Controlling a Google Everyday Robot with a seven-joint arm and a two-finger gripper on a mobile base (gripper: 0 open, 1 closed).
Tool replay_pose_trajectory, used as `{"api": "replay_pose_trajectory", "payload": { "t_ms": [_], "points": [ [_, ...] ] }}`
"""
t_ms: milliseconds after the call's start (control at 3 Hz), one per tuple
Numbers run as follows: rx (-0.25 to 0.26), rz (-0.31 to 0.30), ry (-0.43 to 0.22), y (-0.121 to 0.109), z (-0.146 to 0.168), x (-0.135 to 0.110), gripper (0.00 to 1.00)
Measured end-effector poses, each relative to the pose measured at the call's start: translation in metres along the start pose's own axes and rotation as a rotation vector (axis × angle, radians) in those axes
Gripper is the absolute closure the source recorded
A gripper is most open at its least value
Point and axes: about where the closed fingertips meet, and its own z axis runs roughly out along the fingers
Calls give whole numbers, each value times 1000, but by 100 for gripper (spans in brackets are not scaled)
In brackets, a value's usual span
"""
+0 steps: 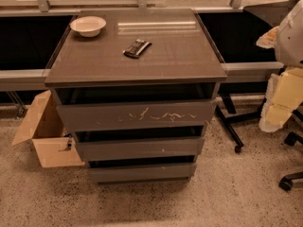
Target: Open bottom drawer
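Note:
The bottom drawer (pixel 142 172) is the lowest and narrowest of three dark grey-brown handleless fronts on a cabinet, plain and nearly unmarked. It sits just above the floor with a dark gap above it. Over it are the middle drawer (pixel 139 149) and the tall top drawer (pixel 137 115) with long white scratches. My arm is a white and cream shape at the right edge. The gripper (pixel 279 109) hangs there, well to the right of the cabinet, touching no drawer.
On the cabinet top (pixel 189 56) lie a white bowl (pixel 88 25) and a dark flat object (pixel 137 48). An open cardboard box (pixel 45 136) stands on the floor at the left. A stand's black legs and casters (pixel 236 148) and a chair wheel (pixel 285 182) are at the right.

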Motion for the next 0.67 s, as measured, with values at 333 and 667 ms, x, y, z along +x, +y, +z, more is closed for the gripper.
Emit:
{"api": "replay_pose_trajectory", "payload": {
  "t_ms": [333,667],
  "points": [
    [2,-1,-2,0,-1,0,0],
    [3,-21,-40,0,-2,0,0]
  ]
}}
